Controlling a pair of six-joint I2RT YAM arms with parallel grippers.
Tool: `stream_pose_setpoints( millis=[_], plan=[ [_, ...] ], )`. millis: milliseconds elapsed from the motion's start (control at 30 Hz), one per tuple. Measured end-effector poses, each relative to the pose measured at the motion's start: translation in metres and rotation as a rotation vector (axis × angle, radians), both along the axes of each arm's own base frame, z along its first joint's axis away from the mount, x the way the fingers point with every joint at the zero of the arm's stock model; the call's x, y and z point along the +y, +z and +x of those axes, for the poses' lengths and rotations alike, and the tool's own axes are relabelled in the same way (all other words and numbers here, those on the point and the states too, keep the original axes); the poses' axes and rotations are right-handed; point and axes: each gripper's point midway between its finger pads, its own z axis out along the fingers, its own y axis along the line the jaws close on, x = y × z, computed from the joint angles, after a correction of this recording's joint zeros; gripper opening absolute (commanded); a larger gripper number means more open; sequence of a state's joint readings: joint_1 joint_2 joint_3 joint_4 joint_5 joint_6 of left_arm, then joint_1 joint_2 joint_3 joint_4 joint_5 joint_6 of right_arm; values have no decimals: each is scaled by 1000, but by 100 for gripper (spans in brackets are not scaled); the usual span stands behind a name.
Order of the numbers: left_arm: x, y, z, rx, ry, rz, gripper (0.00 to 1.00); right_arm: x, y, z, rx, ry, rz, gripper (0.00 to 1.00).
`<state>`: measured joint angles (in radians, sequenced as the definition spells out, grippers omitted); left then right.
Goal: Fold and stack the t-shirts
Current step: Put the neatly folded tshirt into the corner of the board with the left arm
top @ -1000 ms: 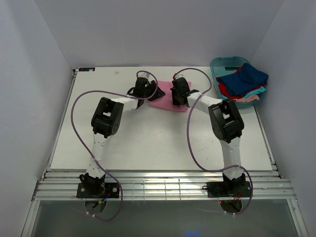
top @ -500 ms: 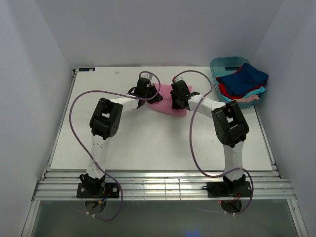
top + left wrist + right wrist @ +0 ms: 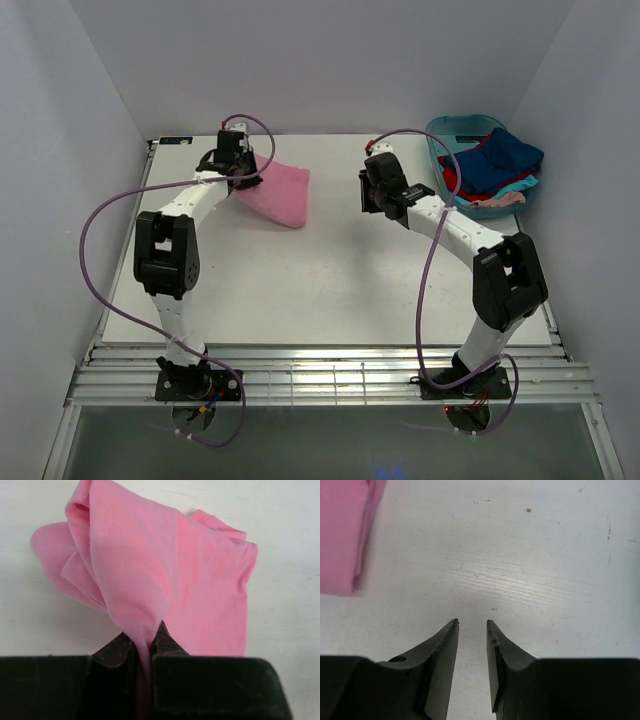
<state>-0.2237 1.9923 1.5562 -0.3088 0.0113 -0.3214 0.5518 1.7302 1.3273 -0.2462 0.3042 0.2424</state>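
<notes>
The folded pink t-shirt [image 3: 277, 194] lies at the back left of the white table. My left gripper [image 3: 236, 170] is shut on its left edge; in the left wrist view the pink cloth [image 3: 200, 595] is pinched between the jaws and fans out ahead. My right gripper [image 3: 372, 190] is open and empty above bare table, right of the shirt; its wrist view [image 3: 472, 624] shows the pink shirt's edge [image 3: 345, 540] at the top left. Dark blue [image 3: 500, 155], red [image 3: 455, 183], turquoise [image 3: 518, 186] and pale pink [image 3: 500, 200] shirts are piled in the tub.
The teal plastic tub [image 3: 450, 130] stands at the back right corner. White walls close in the table [image 3: 330, 280] on three sides. Purple cables loop from both arms.
My left gripper has dragged the pink shirt from the back middle to the back left. My right gripper has let go of it and moved right, now open.
</notes>
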Motion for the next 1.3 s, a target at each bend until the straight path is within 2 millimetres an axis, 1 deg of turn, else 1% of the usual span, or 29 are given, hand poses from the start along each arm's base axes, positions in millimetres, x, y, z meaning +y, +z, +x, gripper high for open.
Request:
stream_pose_setpoints(
  millis=[67,200,367,467,533,633,800,900,1000,1200,1300],
  plan=[
    [26,11,1,-9,33,32,9,-1,2,-3,0,1,1,36],
    [68,19,2,-5,79,85,9,-4,-5,-10,23,8,-6,35],
    [103,21,-1,21,102,131,9,-3,-12,-17,46,20,-12,35],
    [120,30,1,16,117,147,9,-2,-13,-21,54,24,-10,35],
    [133,39,4,5,130,149,9,-1,-13,-22,55,28,-9,35],
    [157,56,9,-21,161,147,9,1,-12,-24,56,33,-6,36],
    [192,90,17,-84,213,150,9,4,-12,-26,59,40,-4,35],
    [202,103,20,-111,227,149,9,5,-12,-27,62,45,-2,35],
    [206,105,19,-111,223,136,9,7,-13,-29,67,51,-3,35],
    [206,102,14,-91,205,92,9,8,-13,-30,68,53,-3,35],
    [202,109,16,-101,190,73,9,8,-13,-30,68,55,-2,35]
  ],
)
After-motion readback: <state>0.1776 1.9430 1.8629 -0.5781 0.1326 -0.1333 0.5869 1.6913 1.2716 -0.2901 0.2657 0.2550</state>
